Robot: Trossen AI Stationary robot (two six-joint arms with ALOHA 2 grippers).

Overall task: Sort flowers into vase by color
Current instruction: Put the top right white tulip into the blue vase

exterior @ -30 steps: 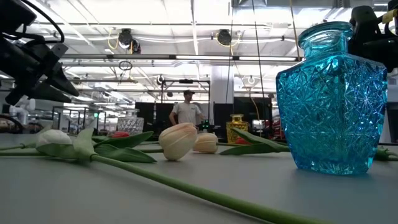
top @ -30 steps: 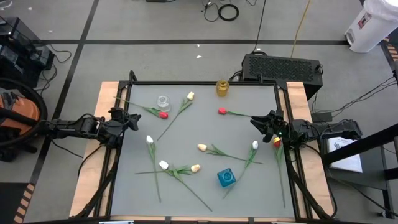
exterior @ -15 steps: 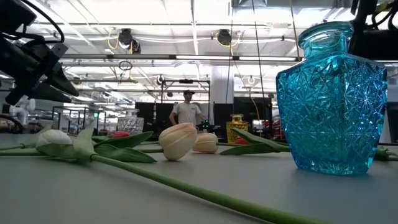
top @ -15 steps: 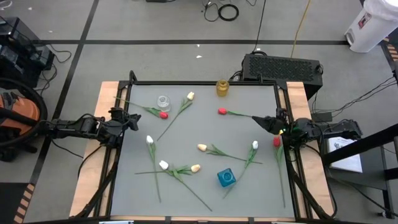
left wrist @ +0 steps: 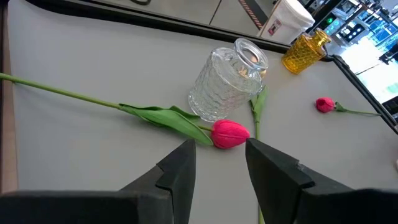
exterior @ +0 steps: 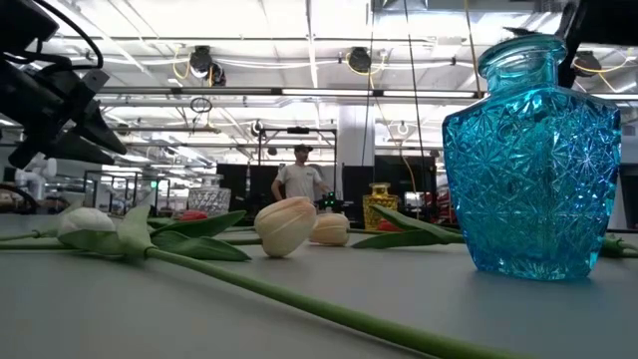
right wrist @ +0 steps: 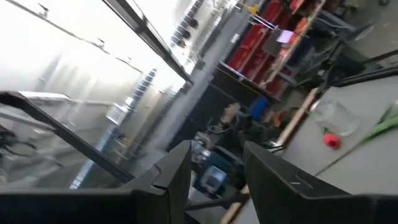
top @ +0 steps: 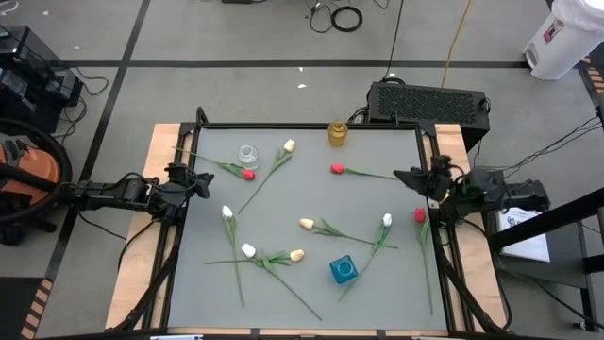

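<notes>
step: nothing sorted yet, you have the left arm parked at the table's side edge, the right arm rising at the other | left gripper (left wrist: 216, 163) jaws apart, empty, aimed at red tulip (left wrist: 230, 134) beside clear vase (left wrist: 227, 81) | right gripper (right wrist: 211, 169) jaws apart, empty | next: close on that stem, pick a vase | count: 3 red, 3 white, 3 cream tulips on the table; 3 vases, clear, yellow (top: 337, 133), blue (top: 343, 270)
</notes>
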